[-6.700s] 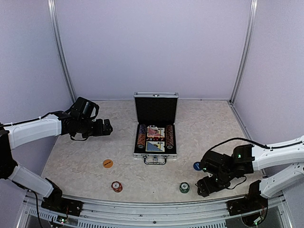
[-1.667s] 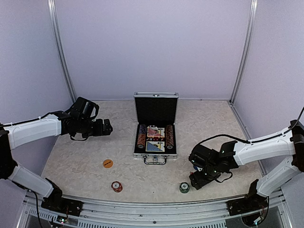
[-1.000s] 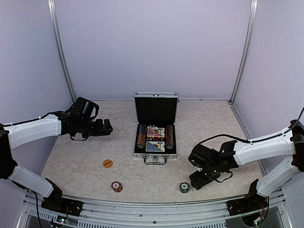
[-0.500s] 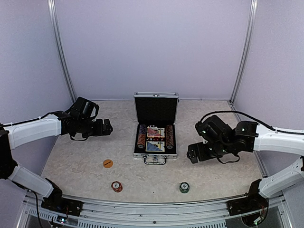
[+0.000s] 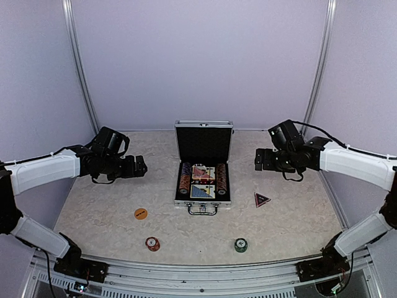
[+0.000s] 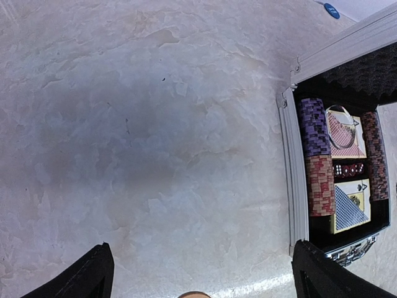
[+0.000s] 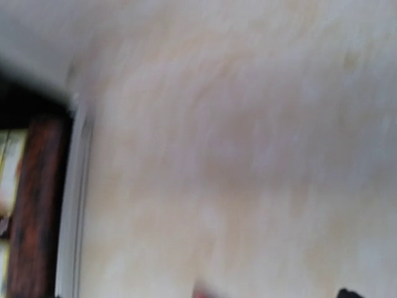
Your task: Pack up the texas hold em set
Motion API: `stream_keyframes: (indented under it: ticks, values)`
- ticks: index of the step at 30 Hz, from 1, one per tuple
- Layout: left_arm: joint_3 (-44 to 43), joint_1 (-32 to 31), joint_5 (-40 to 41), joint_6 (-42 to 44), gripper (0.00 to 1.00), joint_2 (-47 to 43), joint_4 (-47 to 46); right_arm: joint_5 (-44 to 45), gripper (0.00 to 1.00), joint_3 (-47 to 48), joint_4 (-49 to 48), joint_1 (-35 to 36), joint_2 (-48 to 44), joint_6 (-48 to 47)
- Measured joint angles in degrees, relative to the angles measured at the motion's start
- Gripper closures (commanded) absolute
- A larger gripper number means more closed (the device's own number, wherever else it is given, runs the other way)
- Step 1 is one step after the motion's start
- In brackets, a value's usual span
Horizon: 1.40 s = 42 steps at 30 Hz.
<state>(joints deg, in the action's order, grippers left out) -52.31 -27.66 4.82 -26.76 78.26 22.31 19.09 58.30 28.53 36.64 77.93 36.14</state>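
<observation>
The silver case point(image 5: 183, 202) stands open at the table's middle, with chip stacks point(image 5: 184, 177) and the red deck point(image 5: 203, 172) and blue deck point(image 5: 203, 190) inside. The red-black triangle marker point(image 5: 262, 199) lies right of it. An orange disc point(image 5: 141, 213), a red chip stack point(image 5: 152, 243) and a green chip stack point(image 5: 240, 245) lie near the front. My left gripper point(image 5: 141, 166) hovers left of the case, open and empty point(image 6: 201, 248). My right gripper point(image 5: 258, 159) hovers right of the case. Its wrist view is blurred and shows only part of the case and the triangle's tip.
The case lid point(image 5: 203, 144) stands upright at the back, its handle point(image 5: 203, 210) pointing to the front. Walls and corner posts close in the table on three sides. The metal rail point(image 5: 198, 273) runs along the near edge.
My right arm has risen from the front right and swung back to beside the case. The triangle marker now lies uncovered; the blue disc seen earlier no longer shows. The left arm has not moved.
</observation>
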Motion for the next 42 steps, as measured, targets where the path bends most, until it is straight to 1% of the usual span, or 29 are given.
stream_keyframes:
  ticks: [6, 9, 12, 15, 18, 21, 24, 26, 27, 30, 40, 42]
  values:
    - [0.0, 0.0, 0.1, 0.0, 0.01, 0.0, 0.0, -1.1, 0.09, 12.3, -7.1, -7.8, 15.9, -5.4]
    - [0.0, 0.0, 0.1, 0.0, 0.01, 0.0, 0.0, -2.8, 0.1, 21.4, -9.6, -10.8, 25.8, -8.0]
    - [0.0, 0.0, 0.1, 0.0, 0.01, 0.0, -0.1, -5.0, 0.1, 33.8, -10.9, -13.5, 37.0, -10.9]
    - [0.0, 0.0, 0.4, 0.0, 0.01, 0.0, -0.2, -7.3, 0.14, 46.7, -10.8, -15.5, 47.4, -13.4]
    - [0.0, 0.0, 0.7, 0.0, 0.01, 0.0, -0.3, -10.7, 0.16, 62.5, -10.3, -17.4, 58.6, -15.6]
    - [0.0, 0.0, 1.3, 0.0, 0.01, 0.0, -0.4, -13.5, 0.17, 71.3, -10.8, -19.0, 65.9, -17.4]
    - [0.0, 0.0, 1.8, 0.0, 0.01, 0.0, -0.3, -15.1, 0.16, 73.9, -12.5, -19.7, 70.0, -20.0]
    - [0.0, 0.0, 2.1, 0.0, 0.01, 0.0, -0.3, -15.3, 0.13, 75.0, -13.7, -20.2, 72.5, -22.1]
    - [0.0, 0.0, 2.3, 0.0, 0.01, 0.0, -0.3, -15.3, 0.09, 75.8, -14.1, -20.2, 73.7, -23.2]
    - [0.0, 0.0, 3.0, 0.0, 0.01, 0.0, 0.0, -15.1, 0.08, 78.3, -16.5, -20.3, 77.1, -27.4]
    - [-0.7, 0.0, 4.3, 0.0, 0.01, 1.6, 1.4, -14.2, 0.07, 80.0, -26.0, -19.7, 80.1, -40.0]
    - [-1.1, 0.0, 4.5, 0.0, 0.01, 2.2, 2.1, -14.0, 0.05, 81.4, -27.9, -19.6, 80.7, -42.8]
